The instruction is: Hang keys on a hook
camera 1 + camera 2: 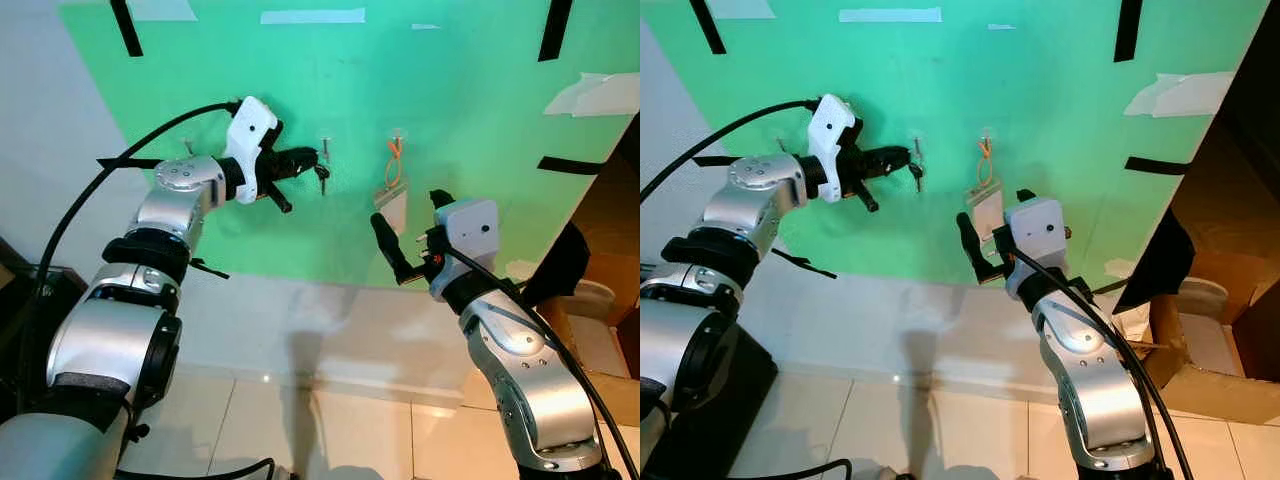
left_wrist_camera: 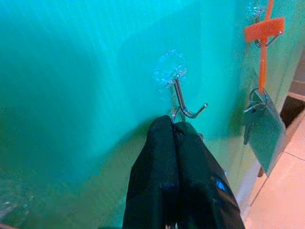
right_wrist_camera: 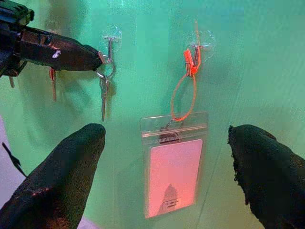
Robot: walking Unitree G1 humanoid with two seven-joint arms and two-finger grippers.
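The left gripper sits left of centre in the left eye view, raised against the green wall panel. Its fingers are pressed together, pinching the ring of the keys. In the right wrist view the ring lies at the foot of the clear-based hook in the upper left of the frame, and the key blade hangs straight down from it. The left wrist view shows the metal prong of this hook just above the fingertips, at frame centre; whether the ring is already seated over the prong cannot be determined.

The right gripper stands right of centre in the left eye view, near the wall but not touching it. Its fingers are spread wide and hold nothing.

A clear badge holder with a pale card hangs at centre frame in the right wrist view, suspended by an orange loop from a second hook to the right of the first.

Black tape strips and white tape patches mark the upper panel. White floor tiles occupy the lower frame.
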